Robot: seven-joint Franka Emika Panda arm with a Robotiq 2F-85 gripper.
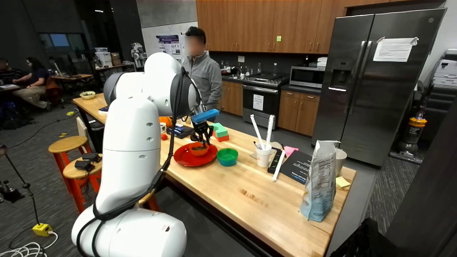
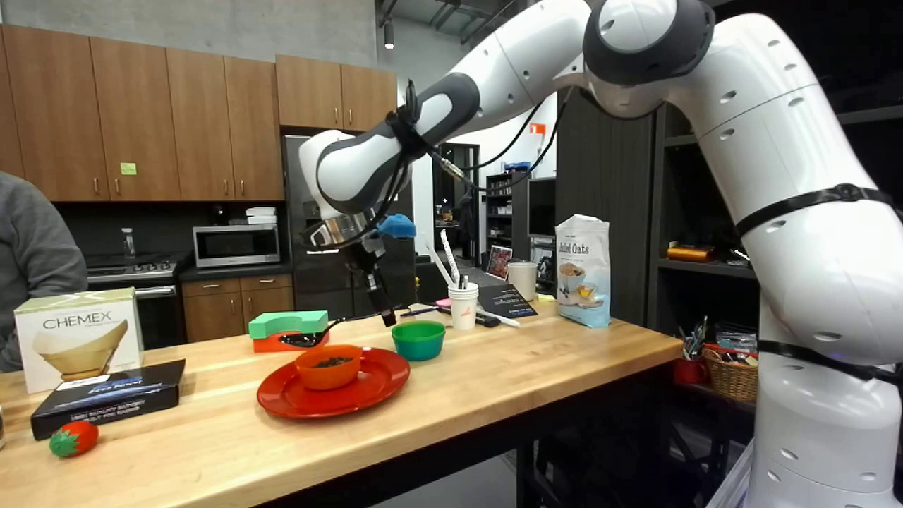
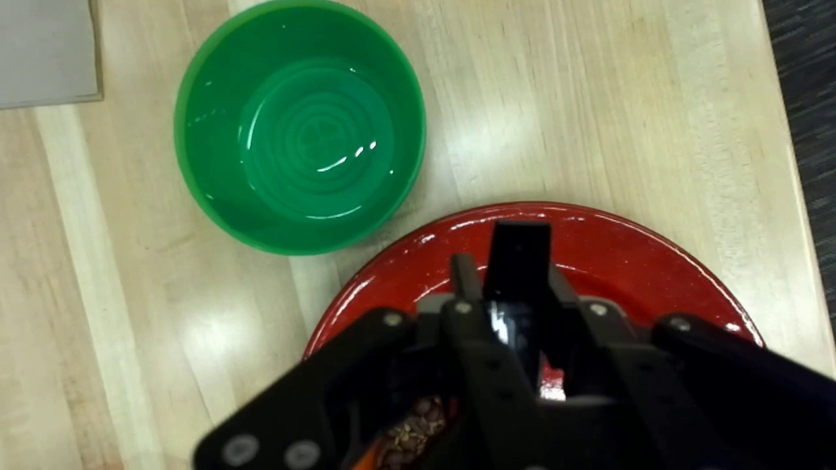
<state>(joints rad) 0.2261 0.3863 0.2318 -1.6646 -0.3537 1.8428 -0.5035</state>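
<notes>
"So, what has the claw [image 2: 386,315] got?"

"A black spoon [image 2: 302,340], by the look of it: the jaws are pinched narrow around the handle, and the head hangs above the orange bowl [image 2: 329,377] of brown bits [image 2: 332,362]. I can't tell whether it carries any."

"How would you handle it from there?"

"I'd hold the head level, turn the wrist slowly, and clear the bowl's rim, since a knock could slide it across the red plate [image 2: 382,384]. A thin handle may twist in the grip, so no jerks. And mind the green bowl [image 3: 320,137] just beside the plate."

"And the surroundings?"

"A pale wooden table [image 2: 494,367], shiny where the light catches it, with a Chemex box [image 2: 81,340], a white paper cup [image 2: 463,309] and a bag of oats [image 2: 583,271] along it. Beyond are wooden cabinets [image 1: 267,25], a microwave [image 2: 236,245] and a steel refrigerator [image 1: 385,92]; a person in a gray jacket [image 1: 206,78] stands across the table."
</notes>
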